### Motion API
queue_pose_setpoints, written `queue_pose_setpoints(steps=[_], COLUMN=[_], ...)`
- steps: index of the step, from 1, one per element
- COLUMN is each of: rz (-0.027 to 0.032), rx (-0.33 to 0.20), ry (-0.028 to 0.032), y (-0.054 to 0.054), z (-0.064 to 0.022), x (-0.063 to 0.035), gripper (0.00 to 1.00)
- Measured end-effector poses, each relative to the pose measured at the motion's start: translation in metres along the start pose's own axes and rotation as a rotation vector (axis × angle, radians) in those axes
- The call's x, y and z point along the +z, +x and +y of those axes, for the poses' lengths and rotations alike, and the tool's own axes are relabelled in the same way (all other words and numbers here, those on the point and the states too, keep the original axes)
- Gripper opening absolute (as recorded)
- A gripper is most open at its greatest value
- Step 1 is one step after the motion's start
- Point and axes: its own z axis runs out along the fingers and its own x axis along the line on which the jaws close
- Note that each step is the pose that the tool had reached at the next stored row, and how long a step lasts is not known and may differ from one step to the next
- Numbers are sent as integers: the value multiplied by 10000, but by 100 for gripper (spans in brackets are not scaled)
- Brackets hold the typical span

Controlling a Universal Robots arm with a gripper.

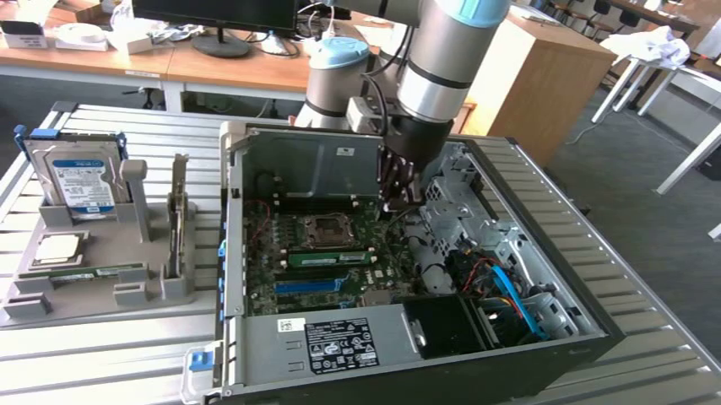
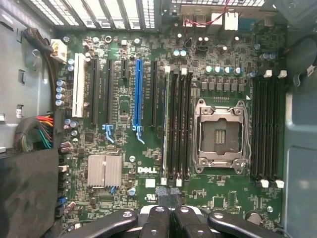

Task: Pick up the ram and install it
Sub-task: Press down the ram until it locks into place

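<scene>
In the exterior view, I read the hand (image 1: 403, 201) closed and empty, the ram (image 1: 327, 256) seated on the motherboard (image 2: 218, 198) at its 8 o'clock, long axis 9-to-3.

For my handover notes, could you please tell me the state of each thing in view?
Computer case: lying on its side, open.
Ram: standing in a slot on the motherboard.
Claw: shut, inside the case over the motherboard.
Hard drive: standing upright in the tray.
Expansion card: standing upright in the tray.
</scene>
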Motion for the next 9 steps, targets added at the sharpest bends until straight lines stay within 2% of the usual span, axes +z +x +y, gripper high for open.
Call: queue_pose_setpoints(steps=[9], rz=[0], rx=[-1], ry=[0], y=[0], z=[-2], x=[72], gripper=[10])
